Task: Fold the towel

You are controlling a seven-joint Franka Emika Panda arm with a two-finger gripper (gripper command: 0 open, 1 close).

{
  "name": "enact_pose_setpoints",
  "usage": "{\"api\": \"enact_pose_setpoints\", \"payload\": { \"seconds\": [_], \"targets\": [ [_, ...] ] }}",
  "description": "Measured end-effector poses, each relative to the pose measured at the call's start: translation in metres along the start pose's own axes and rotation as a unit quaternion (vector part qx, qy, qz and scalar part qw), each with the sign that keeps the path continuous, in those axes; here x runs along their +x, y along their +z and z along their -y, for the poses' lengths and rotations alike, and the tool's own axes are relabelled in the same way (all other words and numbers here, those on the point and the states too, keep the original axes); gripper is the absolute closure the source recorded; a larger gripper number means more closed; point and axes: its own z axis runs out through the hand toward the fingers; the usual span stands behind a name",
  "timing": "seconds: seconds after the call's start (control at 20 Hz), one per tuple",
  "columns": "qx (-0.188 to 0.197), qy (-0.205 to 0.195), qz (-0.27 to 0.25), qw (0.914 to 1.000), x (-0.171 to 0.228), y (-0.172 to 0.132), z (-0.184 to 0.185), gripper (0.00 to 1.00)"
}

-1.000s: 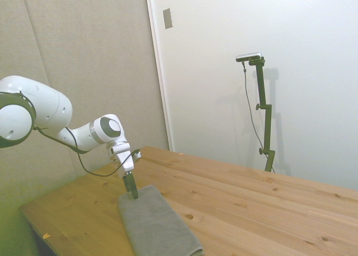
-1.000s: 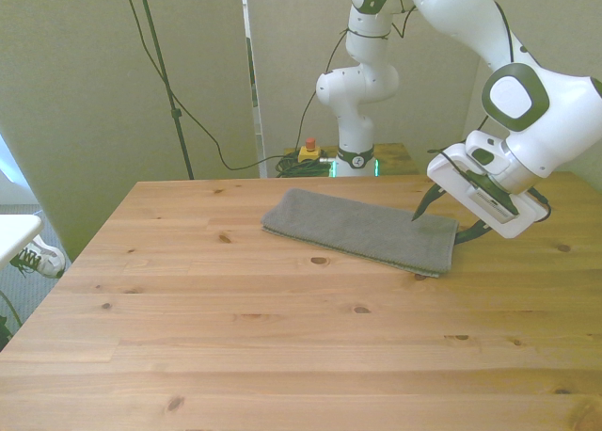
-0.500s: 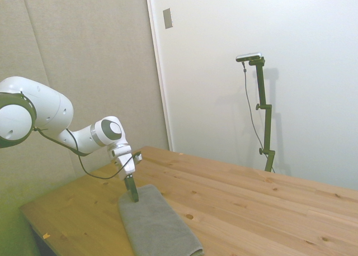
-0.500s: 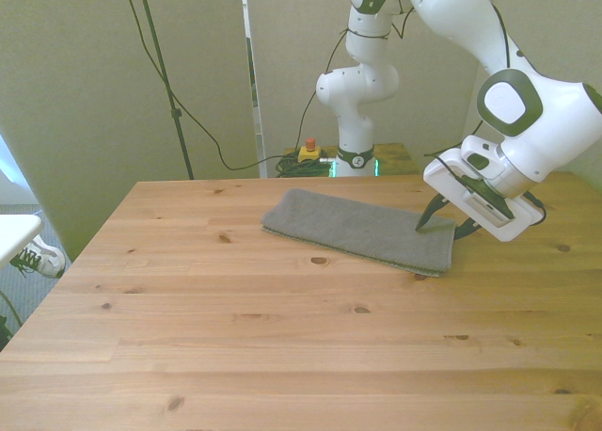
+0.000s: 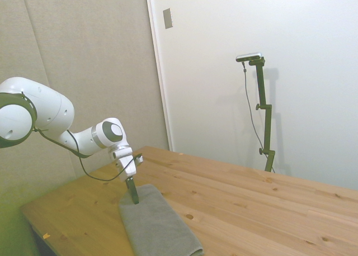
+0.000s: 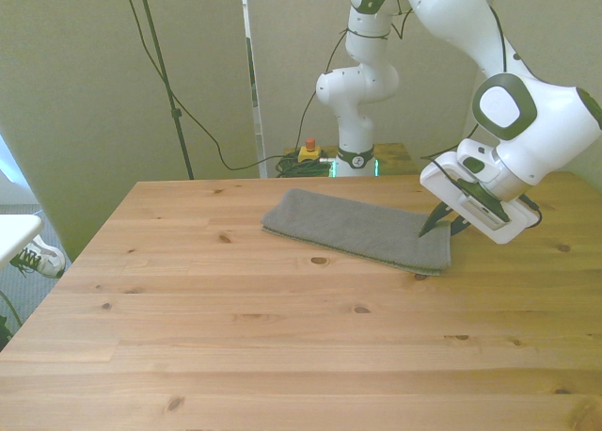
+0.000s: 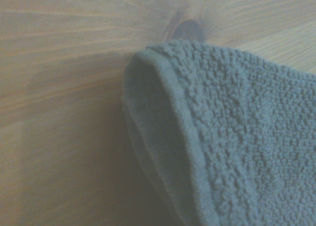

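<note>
towel (image 6: 362, 231), grey terry cloth, lying on the wooden table (image 6: 282, 337) as a long, already doubled strip. stretched from about the table's middle toward the front view's right, in the half of the table farther from that camera, slanting a little nearer toward its right end. seen from the side view (image 5: 156, 222) as a narrow band running toward the near edge of that picture, flat and thick, its long sides tidy. gripper (image 6: 442, 226) of the white arm down at the strip's end on the front view's right, tilted, with two dark fingers (image 6: 428, 224) nearly closed and straddling that end, one tip over the cloth, the other past its short edge by the bare wood. not possible to say whether the tips touch cloth or only hang just above it; nothing pinched between them. in the side view, gripper (image 5: 133, 194) shown as a dark tip at the towel's far end, pointing almost straight down onto it. in the wrist view, a corner of the towel (image 7: 232, 137) filling much of the frame, close and soft in focus: looped pile on top, a smoother hem along the edge, and stacked layers at the corner with the upper one slightly raised off the one below. pale wood grain (image 7: 59, 112) beside the cloth.
</note>
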Motion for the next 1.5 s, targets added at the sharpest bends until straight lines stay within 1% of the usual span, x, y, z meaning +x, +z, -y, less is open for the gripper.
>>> {"api": "enact_pose_setpoints", "payload": {
  "seconds": [0.25, 0.7, 1.1, 1.3, 1.5],
  "targets": [
    [0.016, 0.005, -0.002, 0.9999, 0.01, -0.019, -0.018, 1.0],
    [0.054, 0.014, -0.003, 0.9984, 0.029, -0.048, -0.071, 1.0],
    [0.08, 0.02, 0.005, 0.9966, 0.046, -0.058, -0.116, 1.0],
    [0.09, 0.029, 0.014, 0.9954, 0.057, -0.058, -0.133, 1.0],
    [0.105, 0.036, 0.026, 0.9935, 0.077, -0.053, -0.15, 1.0]
  ]
}}
